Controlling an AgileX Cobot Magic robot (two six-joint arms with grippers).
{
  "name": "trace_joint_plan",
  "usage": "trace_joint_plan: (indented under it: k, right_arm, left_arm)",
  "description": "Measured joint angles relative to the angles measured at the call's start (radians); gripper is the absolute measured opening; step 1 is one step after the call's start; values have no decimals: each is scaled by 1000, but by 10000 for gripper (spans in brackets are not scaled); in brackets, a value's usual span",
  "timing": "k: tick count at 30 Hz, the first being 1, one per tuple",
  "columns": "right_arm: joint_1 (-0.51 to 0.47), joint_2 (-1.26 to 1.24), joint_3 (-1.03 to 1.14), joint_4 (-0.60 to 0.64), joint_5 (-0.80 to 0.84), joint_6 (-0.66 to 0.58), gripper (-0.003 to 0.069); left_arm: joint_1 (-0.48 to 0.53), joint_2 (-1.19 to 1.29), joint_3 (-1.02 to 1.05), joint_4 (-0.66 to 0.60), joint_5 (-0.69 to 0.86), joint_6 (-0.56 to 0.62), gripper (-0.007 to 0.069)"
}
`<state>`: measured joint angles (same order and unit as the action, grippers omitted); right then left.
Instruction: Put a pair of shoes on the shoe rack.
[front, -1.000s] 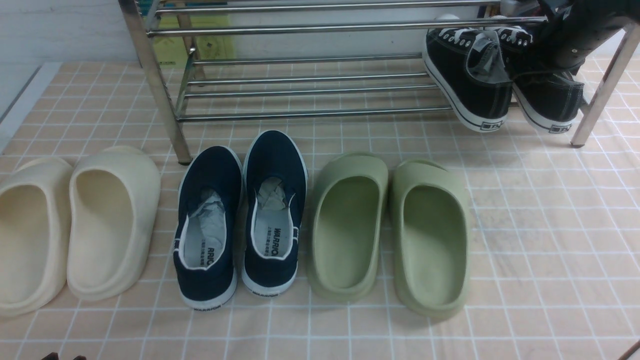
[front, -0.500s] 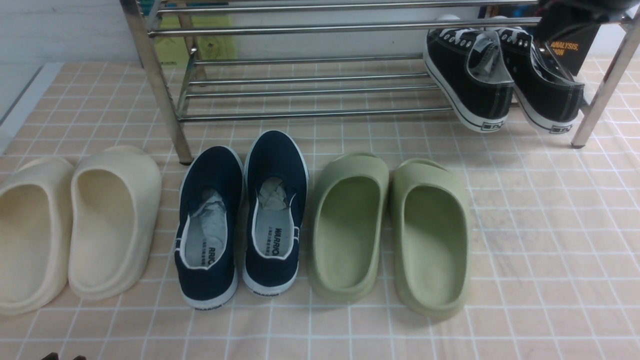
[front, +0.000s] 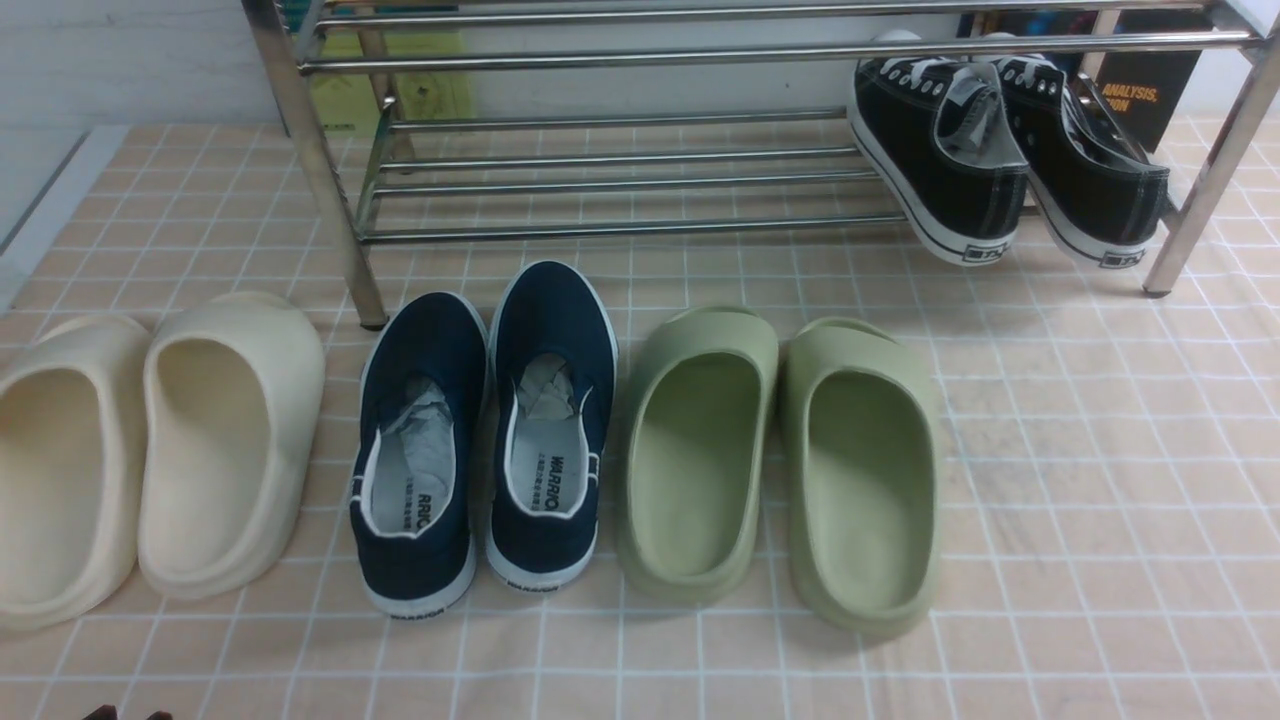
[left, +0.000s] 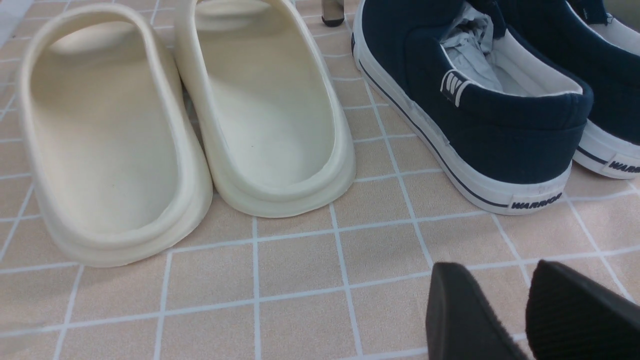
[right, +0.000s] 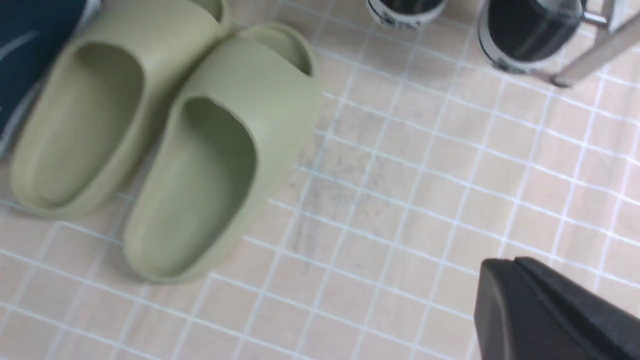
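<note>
The pair of shoes, two black canvas sneakers (front: 935, 150) (front: 1090, 170), rests side by side at the right end of the shoe rack (front: 620, 228), toes inward on its lower rails and heels hanging over the front rail. Nothing is touching them. My right gripper (right: 505, 265) is shut and empty, hovering above bare floor well in front of the sneaker heels (right: 530, 30); it is out of the front view. My left gripper (left: 495, 270) is open and empty, low over the floor in front of the cream slippers (left: 270, 110) and a navy shoe (left: 480, 130).
On the tiled floor in front of the rack stand cream slippers (front: 220, 440), navy slip-ons (front: 425, 350) and green slippers (front: 700, 450) in a row. A chrome rack leg (front: 1200, 190) stands right of the sneakers, with a dark box (front: 1150, 95) behind it.
My right arm has drawn back from the right sneaker and left the front view, and its jaws have closed. The sneakers stay on the rack.
</note>
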<state>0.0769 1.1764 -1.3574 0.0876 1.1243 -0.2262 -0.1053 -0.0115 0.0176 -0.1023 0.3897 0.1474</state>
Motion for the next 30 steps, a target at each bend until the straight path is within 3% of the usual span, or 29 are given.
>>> trace_joint_plan:
  k: [3,6,8,12,18,25,30]
  right_arm:
    - [0,-173,221,-60,-207,2,-4]
    - [0,-288,370,-64,-380,2,-4]
    - [0,-426,587,-64,-616,2,-4]
    - [0,-582,845,-54,-846,2,-4]
    - [0,-659,1205,-41,-1291,2,-2]
    - [0,-657,1359,-41,-1758,2,2]
    - [0,-657,1380,-41,-1845,2,6]
  left_arm:
    - [0,0,0,0,0,0,241]
    - [0,0,0,0,0,0,241]
    - [0,0,0,0,0,0,241]
    - [0,0,0,0,0,0,241]
    - [0,0,0,0,0,0,241]
    - [0,0,0,0,0,0,241]
    - [0,0,0,0,0,0,241]
